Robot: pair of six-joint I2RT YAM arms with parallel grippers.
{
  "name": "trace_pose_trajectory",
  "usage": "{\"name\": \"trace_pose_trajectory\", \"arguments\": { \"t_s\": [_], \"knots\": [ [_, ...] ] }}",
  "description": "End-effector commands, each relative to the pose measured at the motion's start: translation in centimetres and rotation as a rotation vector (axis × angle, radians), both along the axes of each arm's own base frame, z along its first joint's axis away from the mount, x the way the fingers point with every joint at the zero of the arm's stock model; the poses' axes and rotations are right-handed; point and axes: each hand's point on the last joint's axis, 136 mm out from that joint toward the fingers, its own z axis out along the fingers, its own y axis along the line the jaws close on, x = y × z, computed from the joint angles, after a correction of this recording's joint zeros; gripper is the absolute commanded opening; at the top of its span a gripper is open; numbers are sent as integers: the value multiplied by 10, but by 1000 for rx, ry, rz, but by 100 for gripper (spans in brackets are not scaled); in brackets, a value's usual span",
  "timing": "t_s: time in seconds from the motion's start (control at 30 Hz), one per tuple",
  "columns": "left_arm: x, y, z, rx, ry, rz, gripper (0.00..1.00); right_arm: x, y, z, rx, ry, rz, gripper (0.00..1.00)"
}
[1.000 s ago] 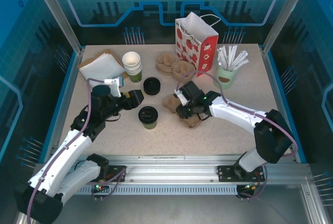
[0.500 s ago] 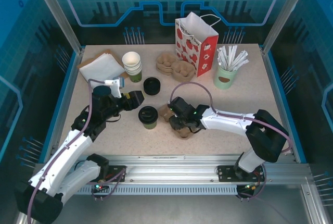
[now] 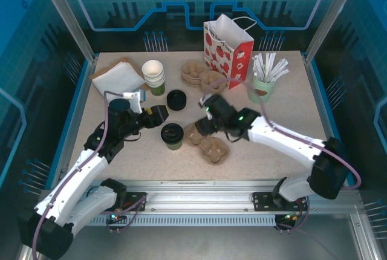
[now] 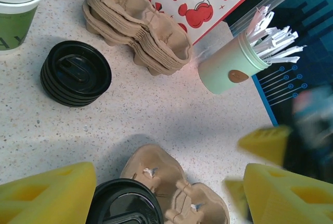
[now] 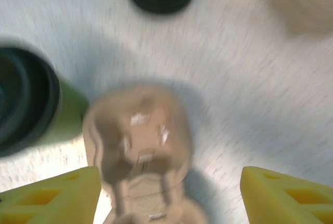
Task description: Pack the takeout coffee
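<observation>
Right gripper (image 5: 166, 198): fingers wide apart, holding nothing, hovering over one end of the cardboard cup carrier (image 5: 138, 140), which lies flat on the table (image 3: 266, 145). Left gripper (image 4: 169, 193) is also spread wide and empty. The takeout coffee (image 3: 172, 134) sits low between its fingers in the wrist view — upright, black lid on, just beside the carrier.

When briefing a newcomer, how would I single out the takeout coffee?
From the red-patterned bag at the back, come forward to the lone cardboard carrier mid-table. The takeout coffee stands just left of it: the one green cup wearing a black lid.
</observation>
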Motion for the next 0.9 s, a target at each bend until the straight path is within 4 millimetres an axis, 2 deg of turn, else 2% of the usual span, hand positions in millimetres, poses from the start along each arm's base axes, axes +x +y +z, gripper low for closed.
{"name": "trace_pose_trajectory", "arguments": {
  "t_s": [0.0,0.13,0.2,0.3,0.4,0.5,0.7,0.87],
  "knots": [
    [3,-12,31,-47,-71,-55,76,36,-33,69,20,-131,-8,74],
    [5,-18,39,-60,-84,-66,76,90,-71,117,84,-208,-114,75],
    [7,-18,40,-58,-86,-65,76,116,-88,133,101,-232,-167,75],
    [9,-21,44,-60,-91,-72,76,158,-122,142,108,-238,-270,72],
    [11,-23,44,-59,-89,-78,76,195,-153,138,108,-222,-361,69],
    [12,-26,41,-52,-80,-87,76,227,-174,130,102,-198,-417,67],
    [14,-34,39,-24,-72,-124,76,277,-186,117,91,-176,-449,64],
    [15,-38,38,-4,-61,-141,76,301,-186,105,110,-161,-443,59]
  ]
}}
